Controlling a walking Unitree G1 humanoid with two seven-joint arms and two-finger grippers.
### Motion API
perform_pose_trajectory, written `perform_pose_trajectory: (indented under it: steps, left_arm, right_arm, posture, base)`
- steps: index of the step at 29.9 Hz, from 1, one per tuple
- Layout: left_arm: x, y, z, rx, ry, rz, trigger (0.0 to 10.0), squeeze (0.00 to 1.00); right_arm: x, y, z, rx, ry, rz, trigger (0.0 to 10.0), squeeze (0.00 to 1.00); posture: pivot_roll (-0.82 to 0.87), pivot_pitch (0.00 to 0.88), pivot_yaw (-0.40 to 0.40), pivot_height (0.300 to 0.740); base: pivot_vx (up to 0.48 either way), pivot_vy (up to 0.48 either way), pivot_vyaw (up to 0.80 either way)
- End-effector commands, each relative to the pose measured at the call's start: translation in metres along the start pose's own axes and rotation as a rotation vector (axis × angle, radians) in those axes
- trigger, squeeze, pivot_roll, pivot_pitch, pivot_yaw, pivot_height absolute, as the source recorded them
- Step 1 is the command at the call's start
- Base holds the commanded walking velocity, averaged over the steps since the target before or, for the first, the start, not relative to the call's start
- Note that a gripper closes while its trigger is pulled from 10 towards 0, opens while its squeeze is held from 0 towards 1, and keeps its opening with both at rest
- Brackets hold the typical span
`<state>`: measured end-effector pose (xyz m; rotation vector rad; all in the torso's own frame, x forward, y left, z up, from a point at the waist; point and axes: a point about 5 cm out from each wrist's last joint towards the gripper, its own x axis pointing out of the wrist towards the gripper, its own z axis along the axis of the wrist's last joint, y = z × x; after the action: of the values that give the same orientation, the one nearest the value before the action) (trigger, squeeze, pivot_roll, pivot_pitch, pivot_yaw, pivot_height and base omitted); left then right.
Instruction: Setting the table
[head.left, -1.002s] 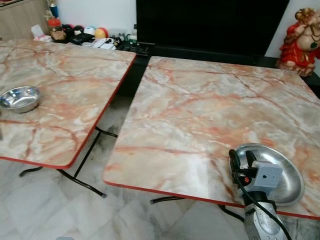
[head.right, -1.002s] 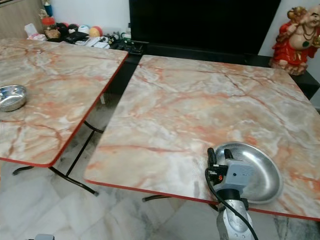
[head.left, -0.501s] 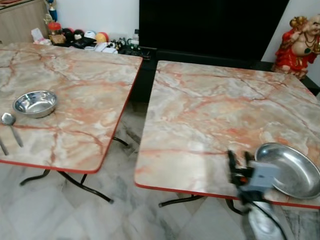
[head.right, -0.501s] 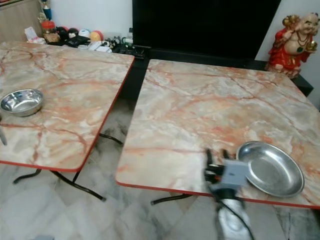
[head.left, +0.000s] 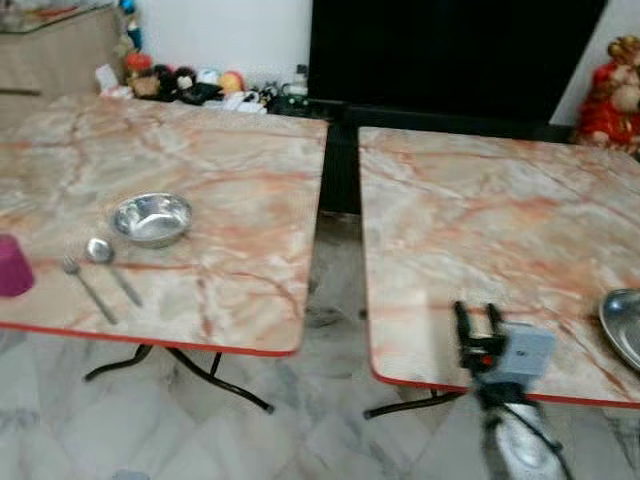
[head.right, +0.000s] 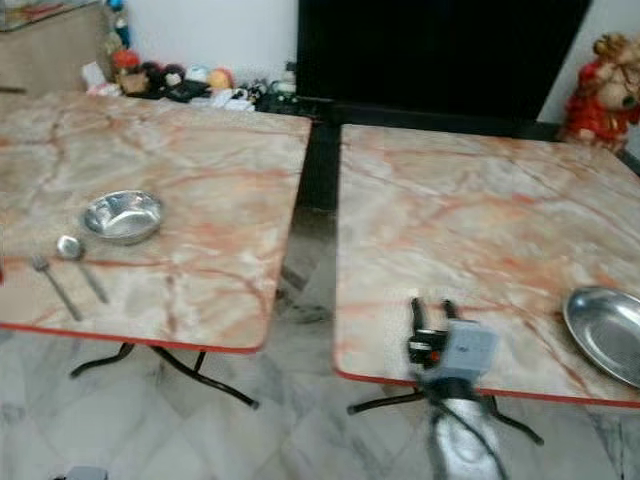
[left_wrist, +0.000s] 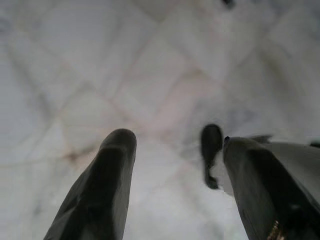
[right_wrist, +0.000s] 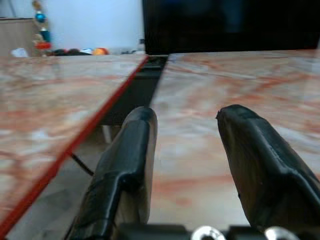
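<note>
Right gripper (head.left: 478, 320) off plate (head.right: 610, 333), empty over marble table (head.left: 480, 230) edge.

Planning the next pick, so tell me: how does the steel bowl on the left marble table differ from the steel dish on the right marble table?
The small round steel bowl is deep with steep sides; the wide steel dish is shallow and broader. The bowl sits well in from its table's edges, next to a spoon and fork; the dish lies alone near the right table's front edge, partly cut off by the picture's border. Both are shiny bare metal, upright, and look empty.
</note>
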<state>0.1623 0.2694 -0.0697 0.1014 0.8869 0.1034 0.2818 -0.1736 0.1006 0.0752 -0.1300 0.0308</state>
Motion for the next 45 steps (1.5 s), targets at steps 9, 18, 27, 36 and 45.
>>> perform_pose_trajectory:
  steps: [9, 18, 27, 36, 45]
  left_arm:
    - [-0.0001, -0.0042, -0.0042, -0.008, 0.016, -0.009, 10.0, 0.00]
    - [-0.0007, -0.0021, -0.0048, -0.011, 0.016, -0.005, 10.0, 0.00]
    - [-0.0006, -0.0024, -0.0043, -0.010, 0.013, -0.006, 10.0, 0.00]
    - [-0.0007, -0.0024, -0.0044, -0.012, 0.010, -0.003, 10.0, 0.00]
    - [-0.0006, -0.0030, -0.0022, -0.013, -0.011, -0.008, 10.0, 0.00]
  right_arm:
    - [-0.0017, -0.0102, 0.0010, -0.016, -0.001, -0.033, 10.0, 0.00]
    - [-0.0023, -0.0080, 0.0001, -0.012, 0.003, -0.031, 10.0, 0.00]
    - [-0.0019, -0.0079, 0.0006, -0.012, 0.001, -0.032, 10.0, 0.00]
    - [-0.0014, -0.0078, 0.0002, -0.010, 0.003, -0.029, 10.0, 0.00]
    - [-0.0016, -0.0069, -0.0004, -0.009, 0.005, -0.027, 10.0, 0.00]
  posture:
    - [0.06, 0.099, -0.036, 0.740]
    - [0.07, 0.107, -0.034, 0.740]
    - [0.07, 0.107, -0.035, 0.740]
    - [0.07, 0.107, -0.038, 0.740]
    - [0.07, 0.108, -0.039, 0.740]
  base:
    - [0.000, 0.480, 0.00]
    - [0.000, 0.480, 0.00]
    - [0.000, 0.477, 0.00]
    - [0.000, 0.387, 0.00]
    - [0.000, 0.000, 0.00]
